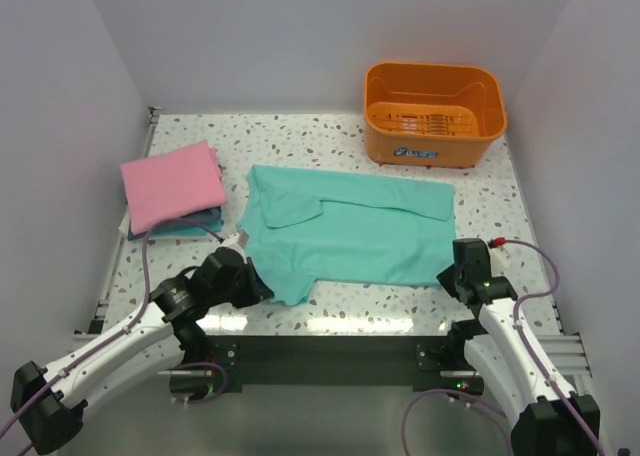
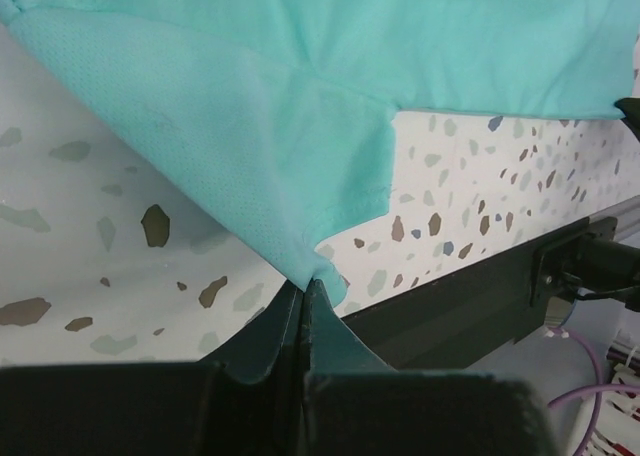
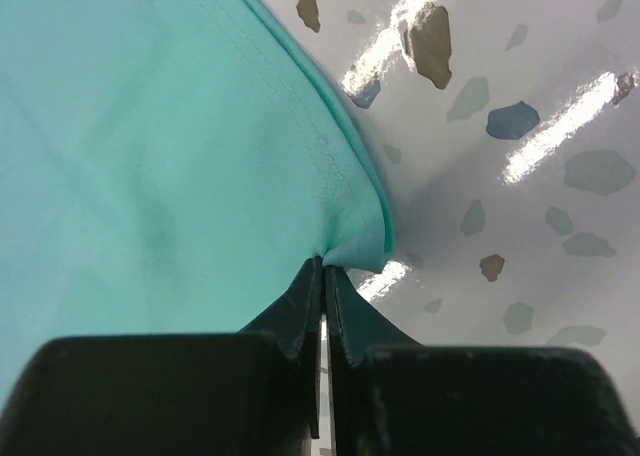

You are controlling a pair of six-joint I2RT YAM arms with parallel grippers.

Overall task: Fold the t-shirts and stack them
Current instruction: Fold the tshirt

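A teal-green t-shirt (image 1: 350, 226) lies spread across the middle of the speckled table, partly folded. My left gripper (image 1: 262, 288) is shut on the shirt's near left sleeve corner (image 2: 305, 271). My right gripper (image 1: 447, 274) is shut on the shirt's near right hem corner (image 3: 352, 251). A folded pink shirt (image 1: 172, 183) lies at the left on top of a darker blue-teal shirt (image 1: 190, 226), of which only the near edge shows.
An orange plastic basket (image 1: 433, 112) stands at the back right. The table's near edge with a black rail (image 1: 330, 356) runs between the arm bases. White walls close the left, back and right sides.
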